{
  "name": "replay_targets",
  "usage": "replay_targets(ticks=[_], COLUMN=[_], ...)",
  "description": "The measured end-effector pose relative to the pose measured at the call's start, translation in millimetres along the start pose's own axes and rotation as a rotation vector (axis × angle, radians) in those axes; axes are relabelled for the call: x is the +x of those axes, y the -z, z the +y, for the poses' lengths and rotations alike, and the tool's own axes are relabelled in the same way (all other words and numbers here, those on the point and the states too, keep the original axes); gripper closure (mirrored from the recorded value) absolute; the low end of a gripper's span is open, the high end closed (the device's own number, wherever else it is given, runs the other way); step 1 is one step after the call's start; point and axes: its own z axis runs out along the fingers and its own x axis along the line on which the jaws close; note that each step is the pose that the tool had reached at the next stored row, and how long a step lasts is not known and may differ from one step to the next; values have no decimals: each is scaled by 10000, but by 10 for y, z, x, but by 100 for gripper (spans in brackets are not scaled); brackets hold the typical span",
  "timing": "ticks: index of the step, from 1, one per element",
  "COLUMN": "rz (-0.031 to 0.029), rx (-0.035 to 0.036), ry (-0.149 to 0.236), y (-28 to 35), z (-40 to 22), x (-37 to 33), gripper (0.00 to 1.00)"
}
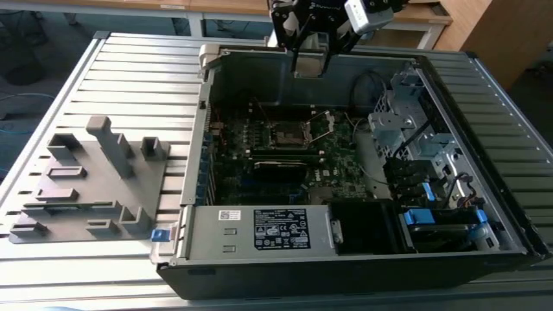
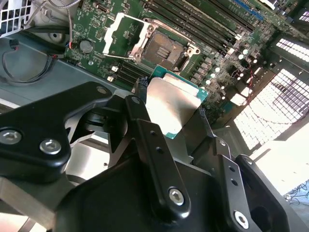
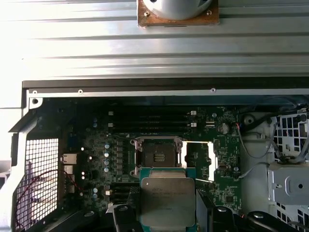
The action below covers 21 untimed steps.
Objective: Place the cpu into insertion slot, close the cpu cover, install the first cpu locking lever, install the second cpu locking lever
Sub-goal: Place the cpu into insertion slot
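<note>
1. Your tool (image 2: 171,104) pinches the cpu (image 2: 175,94) by two opposite edges, its dull metal top facing both wrist cameras.
2. The cpu hangs over the green circuit board (image 3: 96,145) inside the open computer case (image 1: 197,162), which lies on the slatted worktop (image 1: 129,78). It is near the insertion slot (image 3: 158,157) but apart from it and looks to be off to one side.
3. The cpu cover (image 3: 210,162) stands swung open just beside the slot, so the slot is bare.
4. Likely risk: if you lower the cpu tilted or off-centre, a corner may dig into the slot's fine contacts and bend them.
5. The grip is on thin edges only, so a bump against the case wall could twist the cpu or knock it loose.
6. You cannot tell from here whether the cpu is turned the right way for the slot, and pressing it in wrongly could damage both.
</note>
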Motion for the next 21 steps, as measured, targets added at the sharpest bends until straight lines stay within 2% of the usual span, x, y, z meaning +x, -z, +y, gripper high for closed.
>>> replay_targets(ticks=[21], rz=[-1], rx=[-3], ry=[0], y=[-60], z=[-6], x=[-1], gripper=[46])
